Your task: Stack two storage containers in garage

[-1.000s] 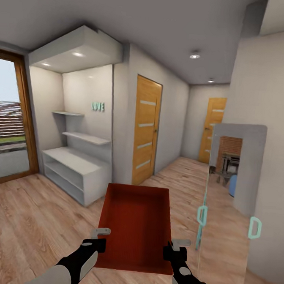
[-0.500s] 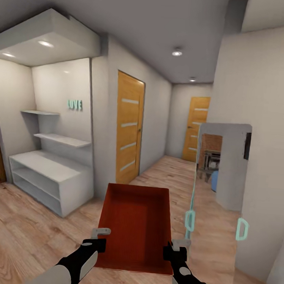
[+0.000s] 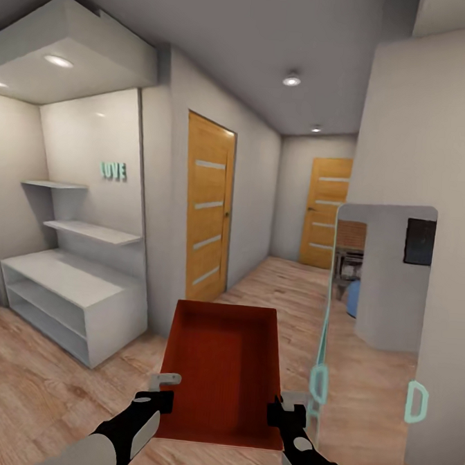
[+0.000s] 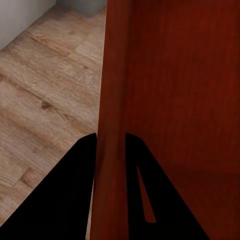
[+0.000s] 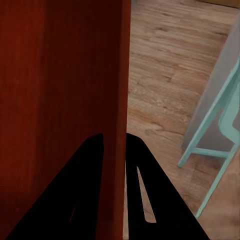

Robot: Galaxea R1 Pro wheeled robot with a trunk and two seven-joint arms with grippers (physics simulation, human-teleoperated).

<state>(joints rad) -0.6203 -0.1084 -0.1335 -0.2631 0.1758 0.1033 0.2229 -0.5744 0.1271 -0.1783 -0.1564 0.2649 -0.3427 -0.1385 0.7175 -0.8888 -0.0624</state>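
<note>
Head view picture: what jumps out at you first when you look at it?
The red-orange storage container grabs the eye, low in the middle, held up over the wood plank floor with the left tool clamped on one side wall and the right tool on the other. Next come two orange wooden doors, one close by and one at the hallway's end. To the left, teal letters sit above white shelves.

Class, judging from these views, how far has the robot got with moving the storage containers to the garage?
Done: one storage container is lifted off the floor. In hand: the left gripper and right gripper each clamp a side wall while the robot stands on a wood floor, facing two wooden doors. Left: reaching the garage, setting it down, then fetching and stacking the second container.
</note>
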